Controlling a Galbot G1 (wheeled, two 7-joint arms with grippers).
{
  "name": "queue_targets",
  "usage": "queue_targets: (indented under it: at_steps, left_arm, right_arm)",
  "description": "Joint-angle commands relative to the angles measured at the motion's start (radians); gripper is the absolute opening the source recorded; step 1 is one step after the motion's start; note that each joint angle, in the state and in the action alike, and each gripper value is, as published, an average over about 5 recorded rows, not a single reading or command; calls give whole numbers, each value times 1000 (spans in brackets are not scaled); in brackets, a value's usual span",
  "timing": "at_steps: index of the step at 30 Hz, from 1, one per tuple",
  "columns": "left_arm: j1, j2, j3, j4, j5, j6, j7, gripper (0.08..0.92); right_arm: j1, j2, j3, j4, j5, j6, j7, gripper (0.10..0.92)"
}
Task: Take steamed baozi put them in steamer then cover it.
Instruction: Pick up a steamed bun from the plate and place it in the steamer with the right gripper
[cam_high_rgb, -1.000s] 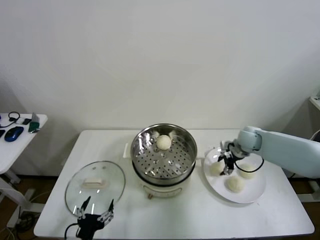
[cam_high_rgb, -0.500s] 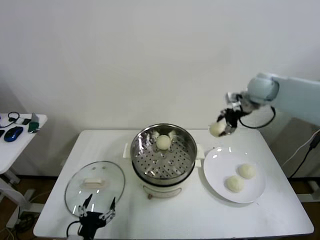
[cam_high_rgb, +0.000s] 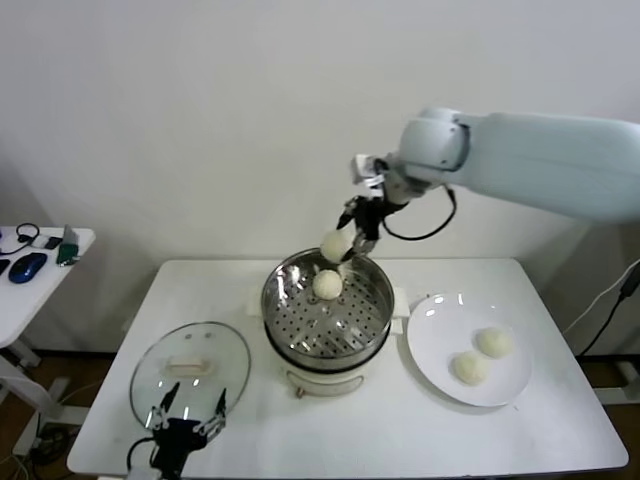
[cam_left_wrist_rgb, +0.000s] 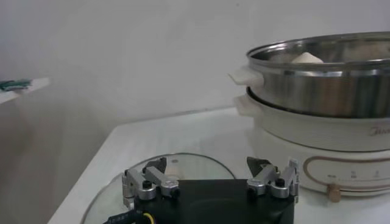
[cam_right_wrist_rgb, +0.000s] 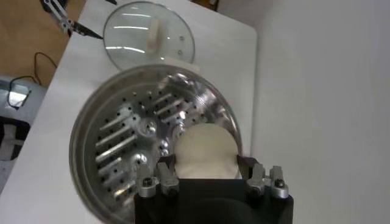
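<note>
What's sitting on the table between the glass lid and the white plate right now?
In the head view, the steamer stands between the glass lid and the white plate, with one baozi already on its perforated tray.

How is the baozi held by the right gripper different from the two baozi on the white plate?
The held baozi hangs in the air, clamped in the right gripper above the steamer; the two plate baozi lie free on the white plate, beside the steamer. All three look alike: round, smooth, cream-white.
</note>
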Motion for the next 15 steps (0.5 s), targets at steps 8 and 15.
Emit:
queue_targets:
  at_steps: [8,15]
  left_arm:
    - [3,-3,-4,6,-3,-3,-1,823]
    - [0,-13,1,-2,0,1,0,823]
  right_arm:
    - [-300,201,37,-133,-127,-61,91,679]
    - [-318,217,40,-177,-175,-53,93,679]
